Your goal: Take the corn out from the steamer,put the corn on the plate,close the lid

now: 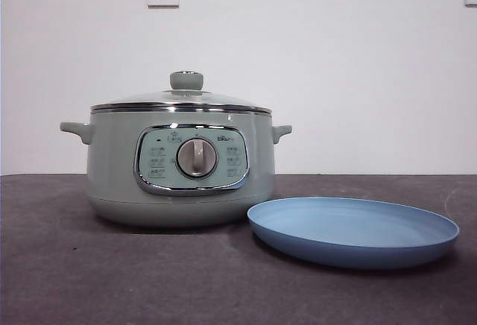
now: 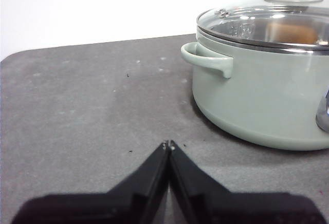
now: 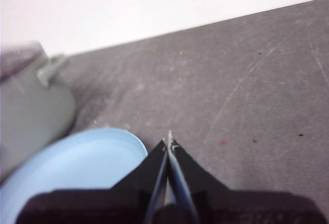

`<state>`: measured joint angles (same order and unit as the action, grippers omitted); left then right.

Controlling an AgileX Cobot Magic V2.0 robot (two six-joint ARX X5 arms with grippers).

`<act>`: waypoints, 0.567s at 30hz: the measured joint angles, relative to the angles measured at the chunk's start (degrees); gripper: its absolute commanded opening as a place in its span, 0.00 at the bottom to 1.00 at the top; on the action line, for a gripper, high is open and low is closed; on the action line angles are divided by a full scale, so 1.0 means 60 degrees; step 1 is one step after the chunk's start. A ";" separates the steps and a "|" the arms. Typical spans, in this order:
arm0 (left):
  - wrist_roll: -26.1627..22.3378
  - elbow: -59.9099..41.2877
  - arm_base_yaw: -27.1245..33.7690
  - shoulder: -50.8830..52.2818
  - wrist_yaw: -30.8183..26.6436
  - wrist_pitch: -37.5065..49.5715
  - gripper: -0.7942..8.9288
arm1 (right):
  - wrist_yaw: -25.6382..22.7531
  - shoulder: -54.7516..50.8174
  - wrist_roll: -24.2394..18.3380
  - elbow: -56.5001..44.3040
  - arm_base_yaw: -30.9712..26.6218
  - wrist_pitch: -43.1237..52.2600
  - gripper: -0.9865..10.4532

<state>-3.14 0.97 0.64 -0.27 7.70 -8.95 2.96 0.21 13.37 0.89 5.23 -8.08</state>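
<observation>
While the lid [image 1: 182, 100] sits closed on the steamer [image 1: 179, 168], nothing of the task is done yet, and the corn [image 2: 293, 31] shows only as an orange-brown shape behind the glass in the left wrist view. Seen from the front, the plate [image 1: 354, 229] lies bare at about 4 o'clock from the steamer, its rim just beside the pot's base.

I judge the first risk to be the knob [image 1: 186, 80]: it is small and rounded, so a pincer closing off-centre could slip and drop the glass lid back onto the rim or onto the desk [image 1: 89, 280]. A second risk is the plate's closeness: a lid set down carelessly, or an arm swinging low, could knock it. The corn looks glossy and tapered, so a grip near an end might let it roll free.

Both arms wait low and apart from the work. The left pincer [image 2: 168, 146] is clenched on nothing, tips meeting over bare desk, with the steamer's side handle [image 2: 205, 59] ahead and well apart. The right pincer [image 3: 169, 143] is likewise clenched and holds nothing, poised just beside the plate's edge [image 3: 77, 157], the steamer blurred beyond it. Neither shows in the front view.
</observation>
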 measured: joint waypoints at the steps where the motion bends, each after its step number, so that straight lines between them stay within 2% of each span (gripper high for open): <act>1: 0.0066 0.0000 0.0000 0.0000 0.0000 0.0000 0.08 | 0.0000 0.0000 0.0142 0.0000 0.0000 0.0000 0.09; 11: 0.0765 0.0000 0.0000 0.0000 0.0015 0.0000 0.08 | 0.0004 0.0000 0.0525 0.0000 0.0000 -0.0055 0.09; 14: 0.1206 0.0000 0.0000 0.0000 0.0047 0.0000 0.08 | 0.0033 0.0000 0.0561 0.0000 0.0000 0.0025 0.08; 17: 0.1785 0.0025 0.0000 0.0000 0.0215 -0.0004 0.07 | 0.0455 0.0000 0.0623 0.0047 0.0000 0.0066 0.08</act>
<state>7.57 1.13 0.64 -0.27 8.99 -8.97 5.69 0.21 17.10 1.17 5.23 -7.68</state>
